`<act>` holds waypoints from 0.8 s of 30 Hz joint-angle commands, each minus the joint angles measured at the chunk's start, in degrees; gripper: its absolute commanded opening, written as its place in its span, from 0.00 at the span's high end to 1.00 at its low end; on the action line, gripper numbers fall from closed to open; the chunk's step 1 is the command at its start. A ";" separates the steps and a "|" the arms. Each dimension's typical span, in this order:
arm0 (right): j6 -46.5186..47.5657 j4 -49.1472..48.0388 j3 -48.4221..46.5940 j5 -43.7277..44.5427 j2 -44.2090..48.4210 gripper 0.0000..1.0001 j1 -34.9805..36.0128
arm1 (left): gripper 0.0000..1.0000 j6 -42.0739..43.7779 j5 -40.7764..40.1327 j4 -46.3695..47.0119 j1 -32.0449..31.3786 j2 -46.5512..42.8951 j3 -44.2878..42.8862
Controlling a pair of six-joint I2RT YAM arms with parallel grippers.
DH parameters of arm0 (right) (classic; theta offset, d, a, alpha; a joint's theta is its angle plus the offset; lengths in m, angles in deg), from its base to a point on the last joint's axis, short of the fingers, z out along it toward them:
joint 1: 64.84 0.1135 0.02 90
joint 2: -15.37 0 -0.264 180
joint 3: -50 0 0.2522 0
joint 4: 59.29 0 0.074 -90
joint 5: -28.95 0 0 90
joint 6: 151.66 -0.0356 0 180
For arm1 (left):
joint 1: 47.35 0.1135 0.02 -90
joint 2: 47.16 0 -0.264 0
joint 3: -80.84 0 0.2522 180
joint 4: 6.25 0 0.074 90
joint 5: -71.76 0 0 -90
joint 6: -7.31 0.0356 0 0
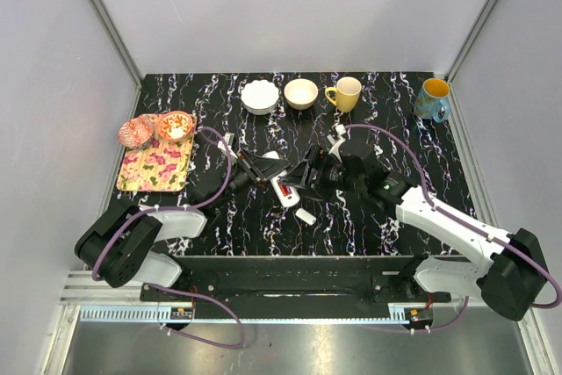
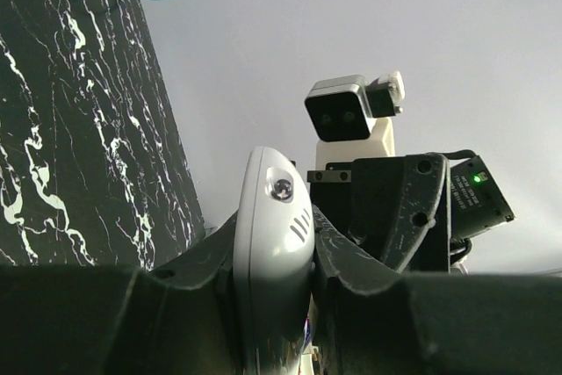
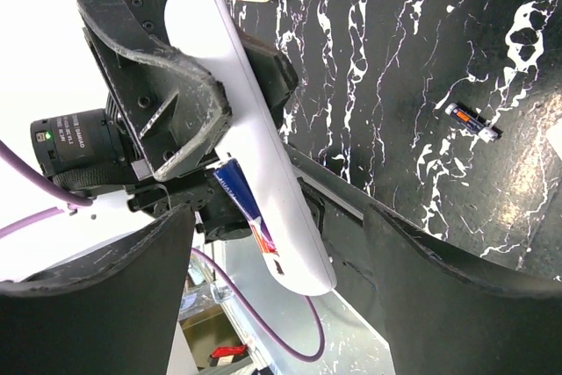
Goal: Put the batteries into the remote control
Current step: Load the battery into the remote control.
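Left gripper (image 2: 274, 252) jaws grasp the remote (image 3: 250, 129). One battery (image 3: 239, 195) is seated in it. A second battery (image 3: 470, 120) lies on the counter (image 3: 395, 41) near the remote, not yet loaded. Right gripper (image 3: 272, 305) jaws are released, just beside the remote.

Bright, even light, faint shadows; the right end effector (image 3: 277, 217) sits dark and blurred up close

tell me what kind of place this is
Probably a robot lab test cell: plain white panel walls, two robot arms bolted to a rail at the table's near edge, and bowls and mugs set out on a black marbled tabletop.
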 commanded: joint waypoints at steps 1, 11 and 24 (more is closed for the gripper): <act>-3.97 -6.27 0.70 -1.40 -0.12 0.17 -0.92 | 1.00 -0.27 0.20 8.04 0.05 0.52 -1.94; -6.26 -8.82 1.66 -1.84 -2.05 0.18 -1.89 | 1.00 -0.71 0.11 8.74 0.05 0.35 -1.77; -8.19 -11.10 4.12 -2.01 -2.50 0.21 -2.59 | 1.00 -1.15 -0.24 9.18 0.13 -0.27 -1.77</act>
